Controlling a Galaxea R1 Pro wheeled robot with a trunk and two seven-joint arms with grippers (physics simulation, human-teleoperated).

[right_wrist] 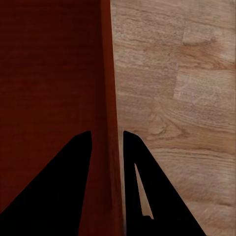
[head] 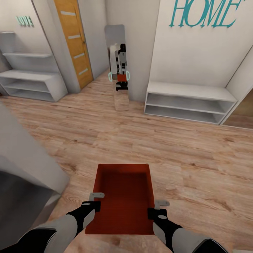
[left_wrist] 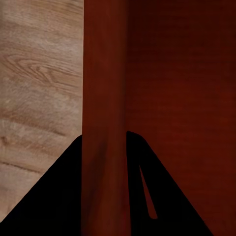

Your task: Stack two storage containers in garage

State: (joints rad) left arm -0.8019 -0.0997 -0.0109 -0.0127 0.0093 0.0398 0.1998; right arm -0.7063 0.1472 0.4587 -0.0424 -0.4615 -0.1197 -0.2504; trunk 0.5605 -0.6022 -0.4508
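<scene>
One red-orange open-top storage container [head: 121, 196] hangs low in front of me above a light wood plank floor, held by its two long walls. My left gripper [head: 95, 200] is shut on the left wall and my right gripper [head: 157, 207] on the right wall. In the left wrist view the dark fingers of the left gripper [left_wrist: 105, 135] straddle the container's rim [left_wrist: 105, 88]. The right wrist view has the right gripper [right_wrist: 107, 132] pinching the other container wall [right_wrist: 108, 73] in the same way. The bin is empty.
Ahead stand a tall mirror [head: 119, 66] reflecting the robot, an orange wooden door [head: 73, 38] to its left and a low white shelf bench [head: 188, 102] under teal "HOME" letters. White shelves [head: 31, 77] line the far left. A grey wall corner [head: 24, 175] is close on my left.
</scene>
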